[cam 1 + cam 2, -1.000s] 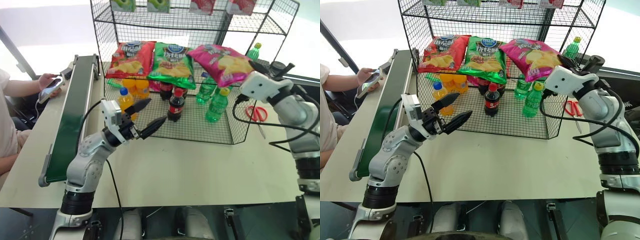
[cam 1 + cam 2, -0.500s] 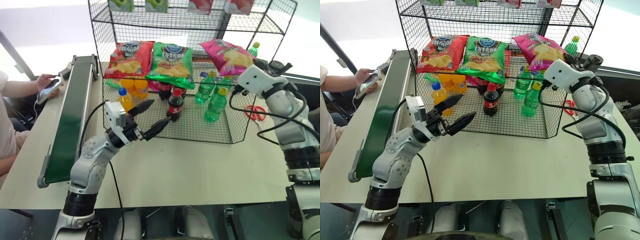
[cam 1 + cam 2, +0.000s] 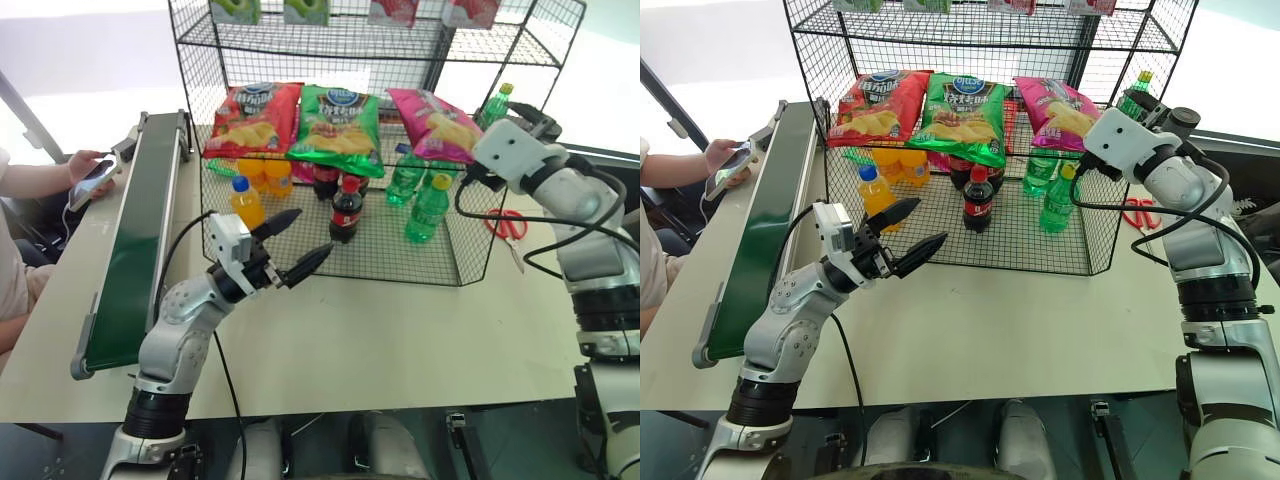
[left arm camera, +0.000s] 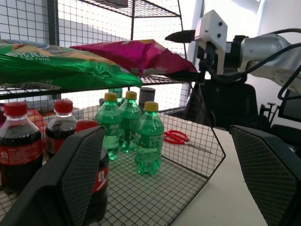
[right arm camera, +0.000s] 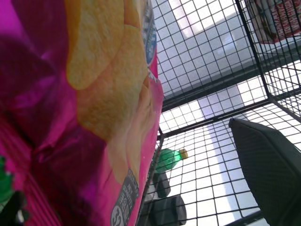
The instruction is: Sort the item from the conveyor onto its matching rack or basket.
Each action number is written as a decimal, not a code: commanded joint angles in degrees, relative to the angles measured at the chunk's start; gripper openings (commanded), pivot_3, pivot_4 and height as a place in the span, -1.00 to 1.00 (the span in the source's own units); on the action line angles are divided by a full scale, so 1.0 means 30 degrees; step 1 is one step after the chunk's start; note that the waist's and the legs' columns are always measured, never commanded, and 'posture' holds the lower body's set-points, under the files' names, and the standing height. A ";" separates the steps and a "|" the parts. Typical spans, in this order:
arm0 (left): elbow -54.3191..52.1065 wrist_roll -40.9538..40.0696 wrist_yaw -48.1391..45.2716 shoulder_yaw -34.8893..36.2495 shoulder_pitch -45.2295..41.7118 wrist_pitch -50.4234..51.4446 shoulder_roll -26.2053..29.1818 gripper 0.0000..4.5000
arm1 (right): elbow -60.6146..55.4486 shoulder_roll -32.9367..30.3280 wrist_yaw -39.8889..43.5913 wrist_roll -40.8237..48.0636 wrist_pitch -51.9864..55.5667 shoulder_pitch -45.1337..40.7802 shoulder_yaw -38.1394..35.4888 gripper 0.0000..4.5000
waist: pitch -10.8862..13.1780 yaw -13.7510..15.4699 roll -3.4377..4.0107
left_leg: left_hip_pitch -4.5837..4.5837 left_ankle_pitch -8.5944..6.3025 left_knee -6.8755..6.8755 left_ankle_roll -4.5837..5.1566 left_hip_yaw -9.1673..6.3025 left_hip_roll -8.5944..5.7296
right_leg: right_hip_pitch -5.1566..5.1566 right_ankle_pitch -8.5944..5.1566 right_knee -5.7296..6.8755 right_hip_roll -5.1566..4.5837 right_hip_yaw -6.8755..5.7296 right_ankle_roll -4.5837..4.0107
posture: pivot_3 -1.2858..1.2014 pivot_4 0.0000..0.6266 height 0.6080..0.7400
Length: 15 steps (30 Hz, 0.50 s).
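Three crisp bags line the rack's (image 3: 470,55) middle shelf, the pink bag (image 3: 432,122) rightmost with its edge overhanging beside the right hand (image 4: 181,36), whose fingers stand apart, so it could slip off if nudged as that hand withdraws.

My item, the magenta-pink crisp bag (image 3: 436,122), lies on the middle tier of the black wire rack (image 3: 520,52), at that tier's right end, next to the green bag. Printed face up: yellow chips pictured, round blue logo toward the far end. The bag lies flat, long axis running front to back. In my left wrist view it rests on the tier wires, its near corner at the shelf's front edge. The conveyor (image 3: 143,232) runs along the table's left side: long dark green belt in a grey metal frame.
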 commanded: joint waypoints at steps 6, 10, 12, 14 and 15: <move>-0.0554 0.0424 -0.0135 -0.0237 -0.0108 -0.0429 -0.0019 1.00 | -0.1793 0.0069 0.2419 0.3641 0.1281 0.0328 -0.1556 0.99 | 0.0000 -0.0014 0.0000 | 0.0003 -0.0018 0.0000 0.0032 -0.0001 0.0001 | -0.0001 0.0001 0.0002 0.0000 -0.0002 -0.0002 | 0.03 -0.52 1.00; -0.0503 0.0447 -0.0126 -0.0126 -0.0183 -0.0391 0.0010 1.00 | -0.2495 0.0206 0.3266 0.5113 0.1314 0.0768 -0.1991 0.99 | 0.0000 -0.0009 0.0001 | 0.0002 -0.0029 0.0001 0.0052 -0.0001 0.0001 | 0.0000 0.0001 -0.0001 -0.0002 -0.0002 -0.0002 | 0.03 -0.52 1.00; -0.0496 0.0617 -0.0205 -0.0213 -0.0130 -0.0453 0.0082 1.00 | -0.2970 0.0446 0.3300 0.5736 0.1619 0.1000 -0.2206 0.99 | 0.0000 -0.0006 0.0000 | 0.0002 -0.0044 0.0000 0.0077 -0.0003 0.0001 | 0.0000 0.0001 0.0000 -0.0002 -0.0003 -0.0002 | 0.03 -0.52 1.00; -0.0507 0.0711 -0.0264 -0.0278 -0.0089 -0.0462 0.0106 1.00 | -0.3266 0.0633 0.3139 0.6039 0.1753 0.1137 -0.2328 0.99 | 0.0000 -0.0004 0.0001 | 0.0002 -0.0043 0.0001 0.0076 -0.0003 0.0001 | 0.0000 0.0001 0.0002 -0.0002 -0.0002 -0.0002 | 0.03 -0.52 1.00; -0.0514 0.0703 -0.0268 -0.0272 -0.0064 -0.0435 0.0071 1.00 | -0.3381 0.0667 0.3101 0.6092 0.1771 0.1202 -0.2335 0.99 | 0.0000 -0.0006 0.0000 | 0.0002 -0.0042 0.0001 0.0074 -0.0002 0.0000 | 0.0000 0.0002 0.0002 -0.0002 -0.0003 -0.0002 | 0.03 -0.52 1.00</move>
